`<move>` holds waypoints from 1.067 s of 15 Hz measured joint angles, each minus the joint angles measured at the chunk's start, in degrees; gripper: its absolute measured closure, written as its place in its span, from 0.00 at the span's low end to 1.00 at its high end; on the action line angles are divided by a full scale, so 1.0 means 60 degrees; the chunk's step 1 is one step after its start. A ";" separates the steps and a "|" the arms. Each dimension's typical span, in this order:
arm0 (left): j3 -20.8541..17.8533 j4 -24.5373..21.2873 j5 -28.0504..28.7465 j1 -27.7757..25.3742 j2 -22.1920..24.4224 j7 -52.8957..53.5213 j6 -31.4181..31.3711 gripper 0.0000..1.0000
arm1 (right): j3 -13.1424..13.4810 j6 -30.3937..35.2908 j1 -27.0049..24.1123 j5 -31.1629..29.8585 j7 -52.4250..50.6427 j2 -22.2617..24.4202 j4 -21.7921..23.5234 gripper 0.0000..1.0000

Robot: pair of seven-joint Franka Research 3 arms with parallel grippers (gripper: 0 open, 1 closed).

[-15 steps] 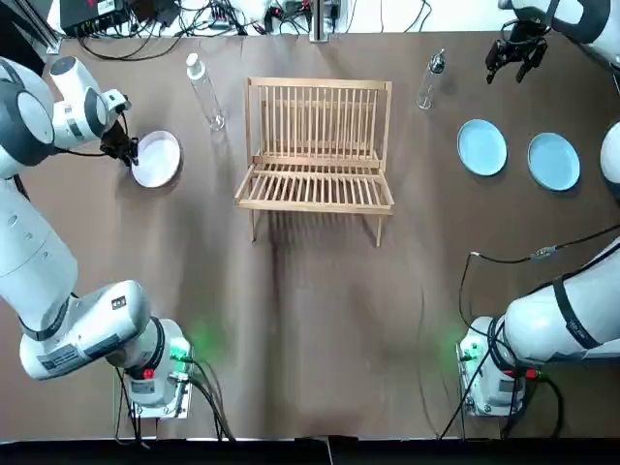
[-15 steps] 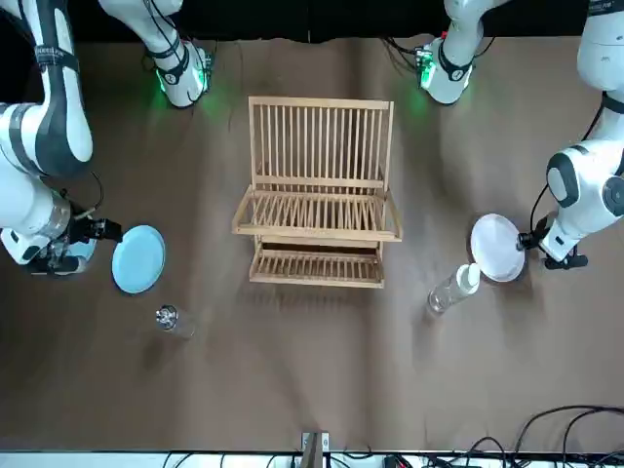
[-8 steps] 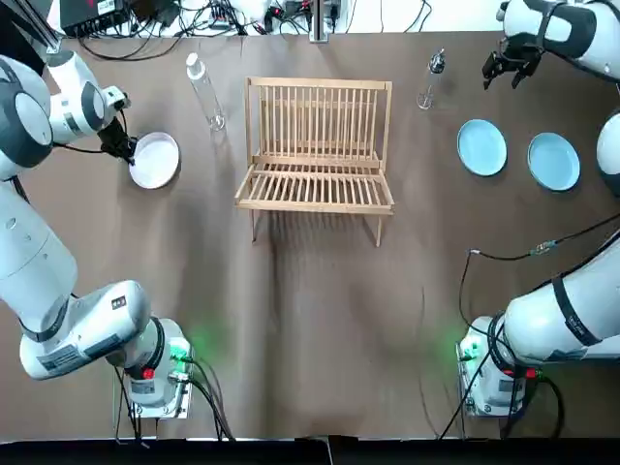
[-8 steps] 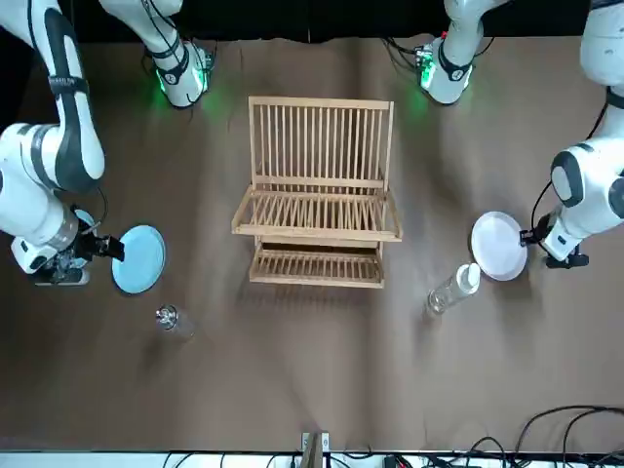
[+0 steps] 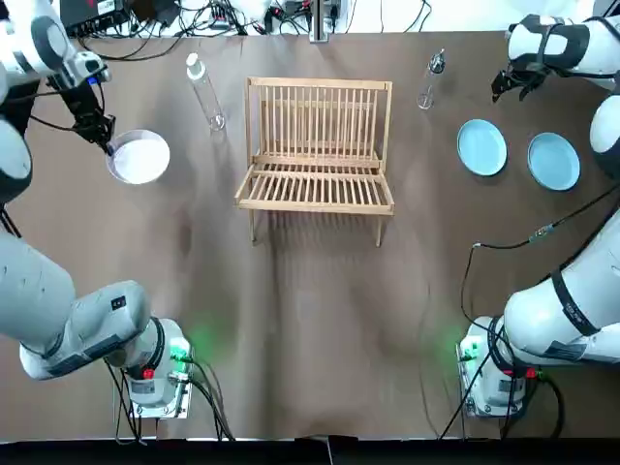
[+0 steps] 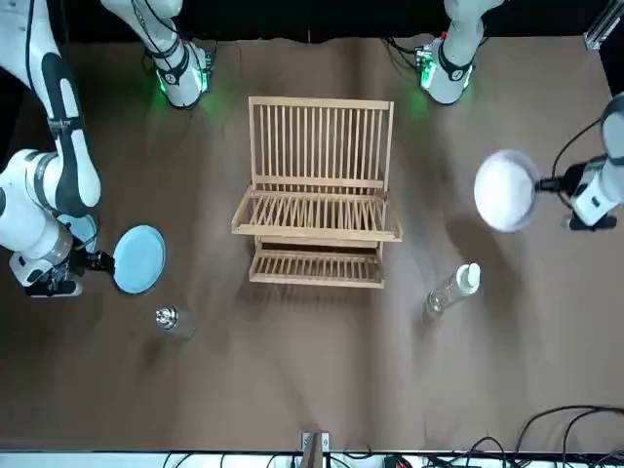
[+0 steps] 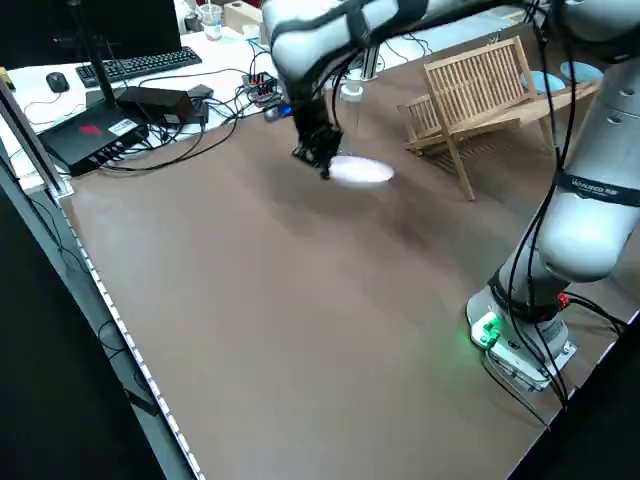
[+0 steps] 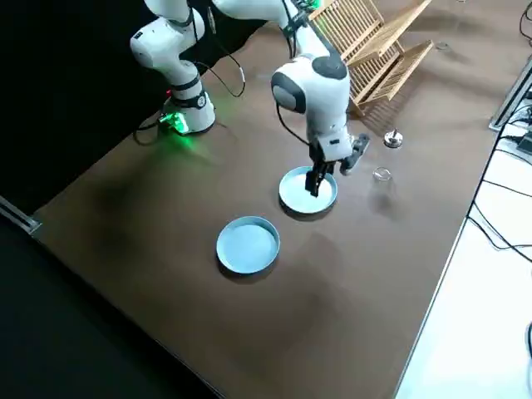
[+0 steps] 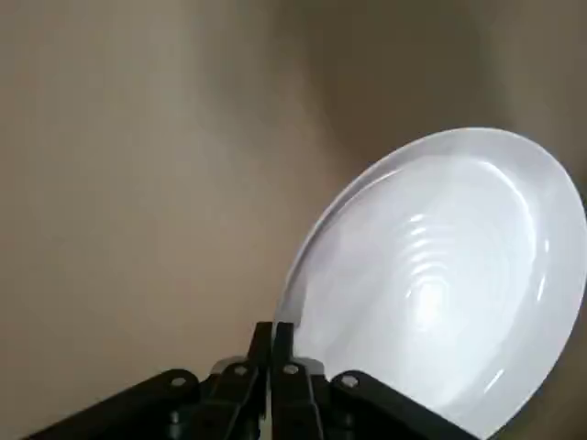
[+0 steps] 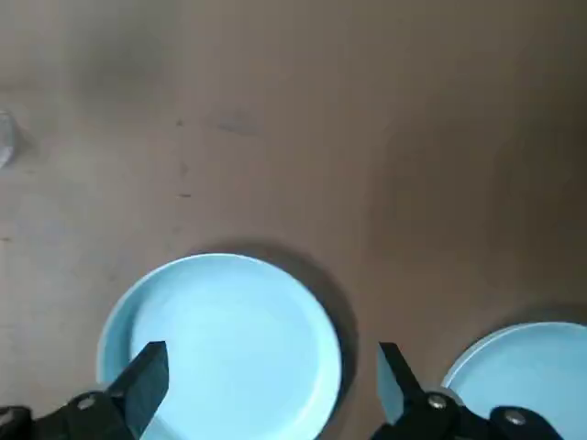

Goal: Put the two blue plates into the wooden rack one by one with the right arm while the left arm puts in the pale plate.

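Bottle stands between rack and pale plate (left fingers pinch its rim; right fingers gape empty).

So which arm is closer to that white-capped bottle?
Left. Its jaws hold the pale plate near the bottle; the right arm is across the rack, by the blue plates.

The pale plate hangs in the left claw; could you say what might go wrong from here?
The left claw pinches the pale plate only at its rim, so it may slip or swing. The bottle stands between it and the wooden rack and could be knocked. The open right claw may push a flat blue plate instead of gripping it.
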State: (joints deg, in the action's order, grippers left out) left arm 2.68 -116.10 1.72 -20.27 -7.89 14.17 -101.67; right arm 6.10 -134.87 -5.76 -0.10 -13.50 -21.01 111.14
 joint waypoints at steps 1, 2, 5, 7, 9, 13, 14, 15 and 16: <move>0.0083 0.0153 -0.0184 0.0000 0.0287 0.0000 0.0918 0.96 | 0.0000 -0.0171 -0.0102 0.0000 -0.0135 -0.0101 0.0028 0.00; 0.0215 0.0373 -0.0443 -0.0001 0.0505 -0.0047 0.1901 0.96 | 0.0001 -0.0329 -0.0182 0.0000 -0.0249 -0.0176 0.0087 0.00; 0.0960 0.1220 -0.1102 0.0002 0.0801 -0.1086 0.4563 0.96 | 0.0002 -0.0750 -0.0308 0.0000 -0.0382 -0.0326 0.0267 0.00; 0.1658 0.1691 -0.1848 0.0019 0.0812 -0.2298 0.5638 0.96 | 0.0002 -0.1215 -0.0346 0.0000 -0.0419 -0.0441 0.0531 0.00; 0.2336 0.1835 -0.2765 0.0065 0.0799 -0.3634 0.6003 0.96 | 0.0001 -0.1704 -0.0374 0.0000 -0.0422 -0.0586 0.0859 0.00; 0.3725 0.1834 -0.4517 0.0238 0.0424 -0.6240 0.6039 0.96 | 0.0004 -0.1800 -0.0675 0.0000 -0.0446 -0.0986 0.1065 0.14; 0.3847 0.1834 -0.4739 0.0335 0.0329 -0.6540 0.5951 0.96 | 0.0004 -0.1714 -0.0728 0.0000 -0.0492 -0.1051 0.1077 0.15; 0.3889 0.1834 -0.4864 0.0506 0.0232 -0.6792 0.5788 0.96 | 0.0004 -0.1527 -0.0762 0.0000 -0.0536 -0.1099 0.1082 0.17; 0.3896 0.1835 -0.4931 0.0711 0.0128 -0.7021 0.5575 0.96 | 0.0004 -0.1315 -0.0778 0.0000 -0.0557 -0.1122 0.1084 0.25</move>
State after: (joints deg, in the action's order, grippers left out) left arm 26.06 -105.10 -27.86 -16.00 -7.12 -27.96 -68.21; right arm 6.12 -142.76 -10.43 -0.10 -16.85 -27.74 117.64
